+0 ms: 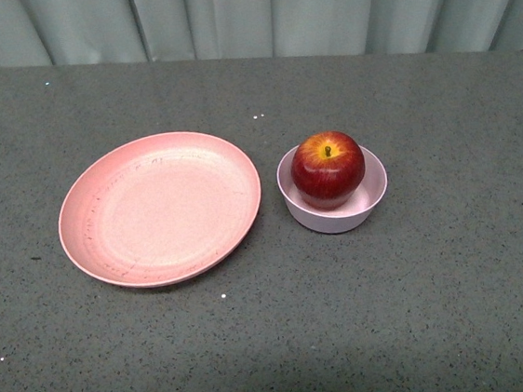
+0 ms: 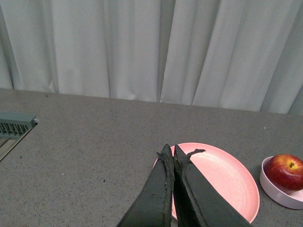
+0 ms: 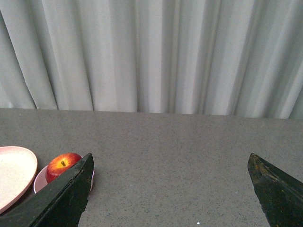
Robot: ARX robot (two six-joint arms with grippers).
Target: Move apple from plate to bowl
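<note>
The dark-red apple point(image 1: 328, 168) sits upright inside the small pale pink bowl point(image 1: 369, 203), stem up. The wide salmon-pink plate point(image 1: 160, 208) lies empty just left of the bowl. Neither arm shows in the front view. In the left wrist view my left gripper point(image 2: 171, 152) is shut, its tips pressed together in front of the far left rim of the plate point(image 2: 227, 177), with the apple point(image 2: 285, 171) and bowl point(image 2: 279, 191) off to the side. In the right wrist view my right gripper point(image 3: 170, 163) is wide open and holds nothing; apple point(image 3: 63, 165), bowl point(image 3: 40, 179) and plate point(image 3: 14, 172) lie beside one finger.
A grey speckled tabletop point(image 1: 423, 310) carries everything, backed by a pale curtain point(image 1: 243, 15). A grey-green vented object point(image 2: 16, 125) sits at the table's edge in the left wrist view.
</note>
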